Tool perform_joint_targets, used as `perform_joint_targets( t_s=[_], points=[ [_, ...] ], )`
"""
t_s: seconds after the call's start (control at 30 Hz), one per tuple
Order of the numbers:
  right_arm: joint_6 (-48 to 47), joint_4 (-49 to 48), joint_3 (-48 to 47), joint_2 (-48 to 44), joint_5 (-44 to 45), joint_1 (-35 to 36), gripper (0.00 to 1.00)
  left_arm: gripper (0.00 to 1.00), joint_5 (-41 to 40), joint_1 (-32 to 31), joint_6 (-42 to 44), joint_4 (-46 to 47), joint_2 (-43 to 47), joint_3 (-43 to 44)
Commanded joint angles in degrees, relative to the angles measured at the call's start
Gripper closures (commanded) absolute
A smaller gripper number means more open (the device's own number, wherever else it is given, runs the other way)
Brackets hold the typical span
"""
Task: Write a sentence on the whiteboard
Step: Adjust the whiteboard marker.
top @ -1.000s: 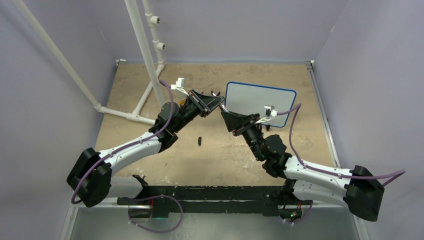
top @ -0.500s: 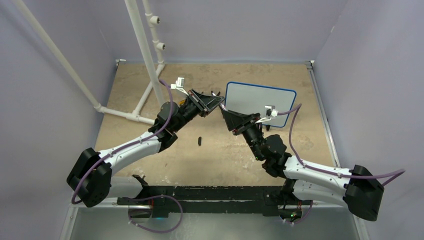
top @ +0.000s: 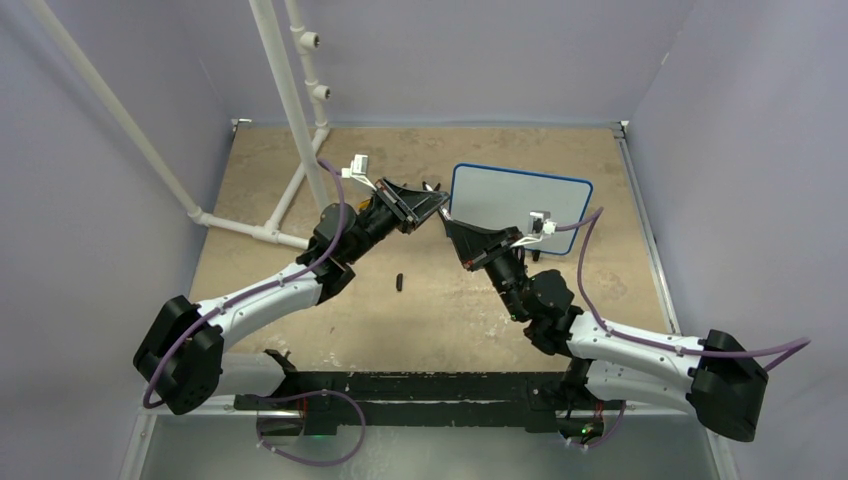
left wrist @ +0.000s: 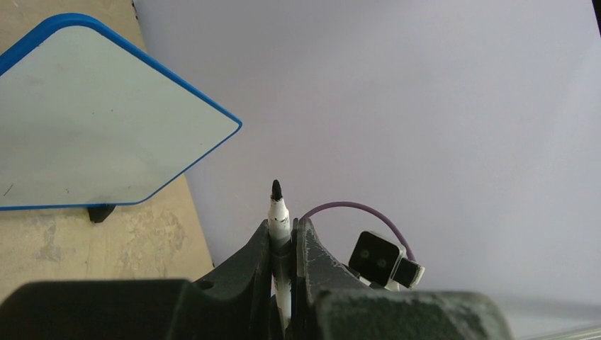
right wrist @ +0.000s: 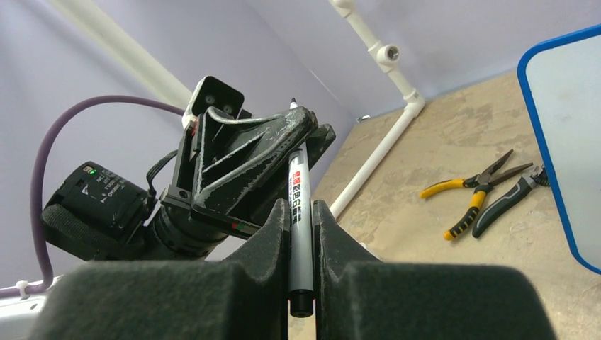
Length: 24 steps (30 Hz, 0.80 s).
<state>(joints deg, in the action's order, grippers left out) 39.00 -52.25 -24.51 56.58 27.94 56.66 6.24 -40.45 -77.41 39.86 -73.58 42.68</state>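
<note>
Tan mottled tabletop (top: 450, 320) within lavender walls (top: 480, 60) carried the whiteboard (top: 520, 205) at far right; left gripper (left wrist: 283, 230) and right gripper (right wrist: 301, 212) were both clamped narrow on one marker (right wrist: 298, 180) beside its left edge

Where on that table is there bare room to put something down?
Free: the table between the two arms, this side of the small black piece; the strip right of the whiteboard; the far strip between pipe frame and whiteboard. Crowded: beside the whiteboard's left edge, where left gripper and right gripper both clamp the marker near the pliers.
</note>
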Motion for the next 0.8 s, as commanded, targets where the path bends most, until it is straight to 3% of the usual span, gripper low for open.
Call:
perform_joint_targets(
  t_s=[0.0, 0.07, 0.1, 0.2, 0.3, 0.47, 0.6, 0.67, 0.77],
  points=[
    [-1.08, -3.04, -1.22, -1.82, 1.88, -0.10, 1.00, 1.00, 2.09, 0.32, 1.92, 1.28, -0.32, 1.09],
    [-1.75, -2.62, -0.85, -2.51, 2.22, -0.15, 1.00, 1.00, 2.68, 0.28, 3.36, 0.90, -0.42, 1.45],
    [-2.27, -1.73, -0.87, -3.11, 2.59, -0.15, 1.00, 0.92, 2.91, 0.32, 4.37, 0.44, -0.35, 1.75],
    [-3.51, 4.02, -1.66, -4.48, 5.57, -0.12, 1.00, 0.51, 4.00, 0.39, 8.44, -1.47, 0.06, 2.58],
    [-5.25, 10.86, -2.71, -6.49, 8.40, -0.10, 1.00, 0.26, 5.70, 0.49, 13.41, -5.04, 1.09, 4.15],
    [-9.83, 19.98, -3.63, -10.17, 12.00, -0.23, 1.00, 0.17, 6.60, 2.11, 24.04, -15.49, 4.84, 5.94],
    [-14.16, 25.32, -4.35, -12.40, 10.39, -2.08, 1.00, 0.16, 14.99, 7.71, 33.72, -25.49, 4.06, 9.70],
    [-14.86, 26.71, -4.40, -13.02, 5.97, -6.22, 1.00, 0.17, 17.75, 9.27, 40.33, -32.06, 1.67, 12.78],
    [-14.72, 26.69, -3.38, -13.95, -8.78, -16.80, 1.00, 0.17, 21.51, 9.34, 49.03, -38.02, -1.87, 16.73]
  ],
)
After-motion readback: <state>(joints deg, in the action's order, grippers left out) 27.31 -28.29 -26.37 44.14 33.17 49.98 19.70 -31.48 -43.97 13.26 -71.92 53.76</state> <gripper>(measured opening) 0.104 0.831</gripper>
